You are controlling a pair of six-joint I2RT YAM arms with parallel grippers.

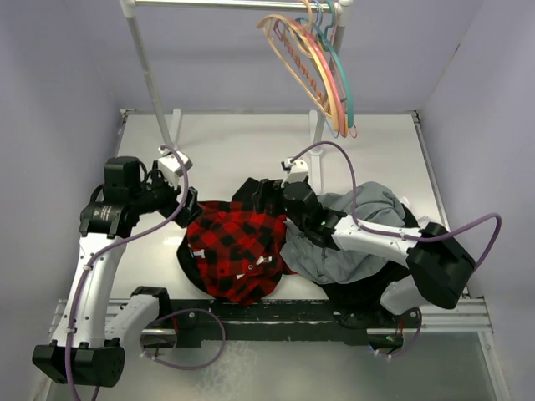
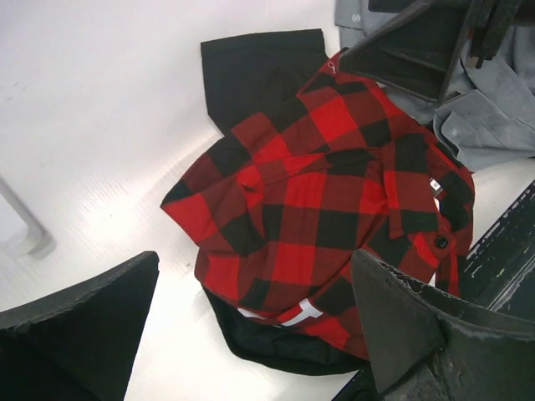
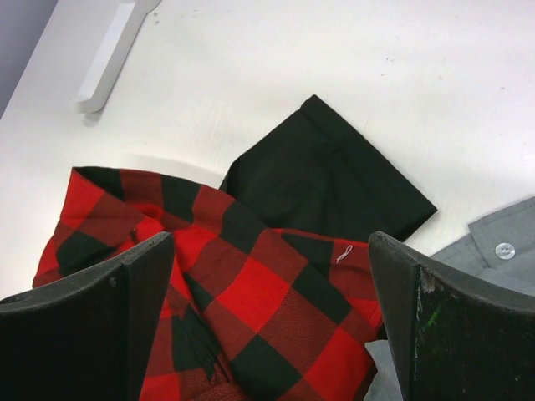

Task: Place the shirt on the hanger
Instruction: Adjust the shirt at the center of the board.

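Top view: the shirt (image 1: pixel 234 249) lies crumpled on the table (image 1: pixel 368 150) between both arms, touching a grey garment (image 1: pixel 359 225). Several hangers hang on the rail (image 1: pixel 234 4), well apart from it.

Left wrist view: left gripper (image 2: pixel 251 326) spread wide, empty, above the shirt.

Right wrist view: right gripper (image 3: pixel 267 309) spread wide, empty, over the shirt beside a black garment (image 3: pixel 334 175).

Crumpled shirt (image 3: pixel 251 292), black garment (image 3: pixel 334 180) behind it, grey garment (image 3: pixel 493 242) right
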